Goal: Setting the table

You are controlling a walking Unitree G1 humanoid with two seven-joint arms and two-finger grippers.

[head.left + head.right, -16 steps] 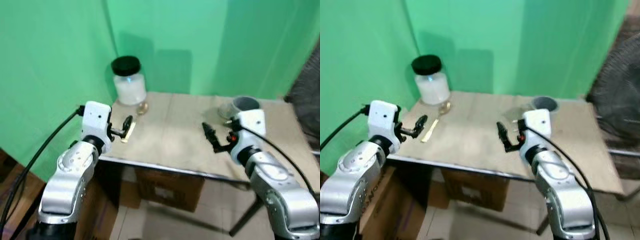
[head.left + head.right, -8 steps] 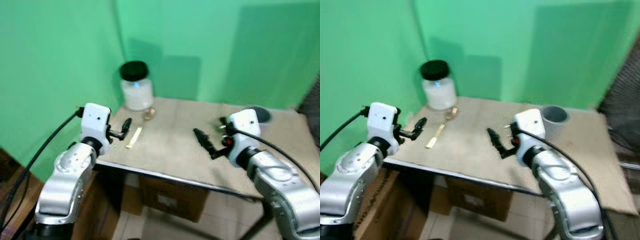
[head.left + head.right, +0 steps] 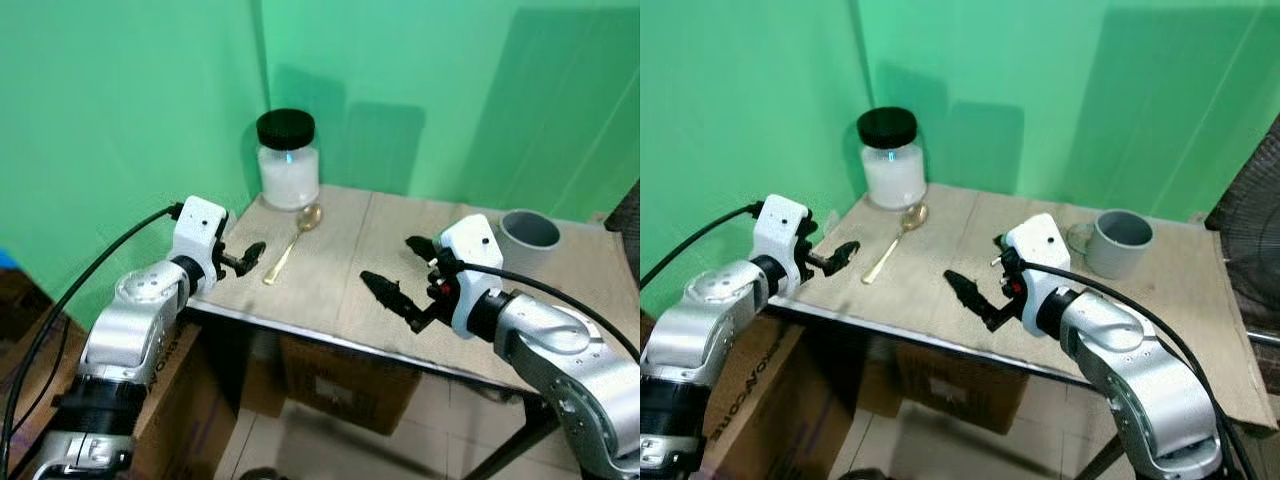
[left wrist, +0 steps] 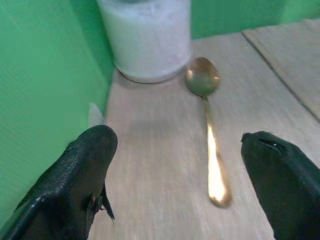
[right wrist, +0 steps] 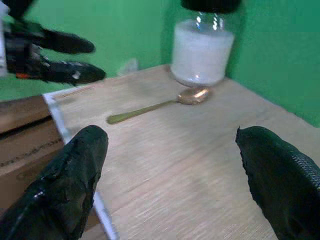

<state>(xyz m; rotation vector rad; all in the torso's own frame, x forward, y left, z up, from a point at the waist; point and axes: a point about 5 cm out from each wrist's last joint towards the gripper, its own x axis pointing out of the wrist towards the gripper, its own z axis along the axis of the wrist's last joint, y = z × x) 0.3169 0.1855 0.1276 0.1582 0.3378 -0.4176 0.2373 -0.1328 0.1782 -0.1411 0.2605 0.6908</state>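
A light wooden table stands before a green backdrop. At its far left corner is a glass jar with a black lid, filled with something white. A gold spoon lies on the table just in front of the jar, its bowl nearly touching the jar's base and its handle pointing away from the jar toward the near edge. A grey mug stands upright well to the right of the jar, near the back edge of the table.

The left gripper hovers at the near left edge of the table, in front of the jar and just beside the spoon's handle. Its fingers are spread apart and grasp nothing (in the left wrist view the spoon lies between them, further out).

The right gripper hangs over the near edge of the table, between the jar and the mug, pointing toward the spoon. Its fingers are also wide apart and empty.

Under the table stands a cardboard box.
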